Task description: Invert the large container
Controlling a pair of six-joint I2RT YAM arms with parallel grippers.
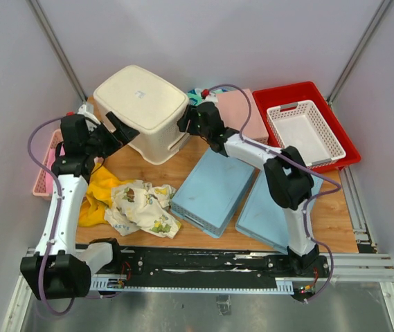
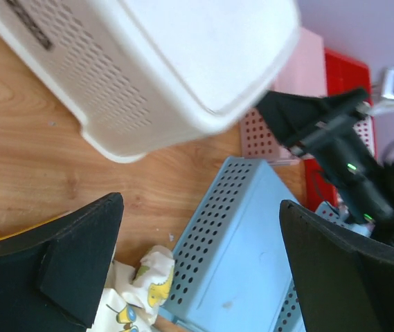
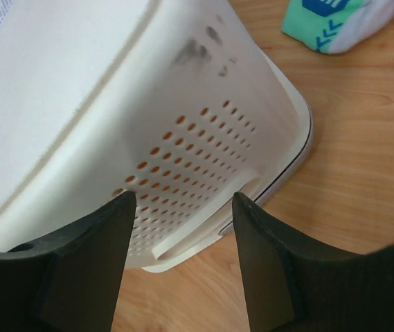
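The large cream container (image 1: 141, 104) stands upside down at the back left of the wooden table, flat bottom up and rim down. It also shows in the left wrist view (image 2: 183, 62) and in the right wrist view (image 3: 113, 111), perforated wall and handle slot facing the camera. My left gripper (image 1: 122, 128) is open and empty just off its left wall; in its own view (image 2: 200, 200) the jaws stand wide apart. My right gripper (image 1: 185, 123) is open and empty just off its right wall (image 3: 183, 197), with the fingers not closed on anything.
Two blue containers (image 1: 210, 190) (image 1: 269, 207) lie upside down at centre and right. A red tray (image 1: 287, 93) holds a white lattice basket (image 1: 304, 131) at back right, with a pink container (image 1: 238, 114) beside it. A pink basket (image 1: 44, 173) sits far left. Yellow (image 1: 100, 190) and patterned (image 1: 141, 207) cloths lie near front left.
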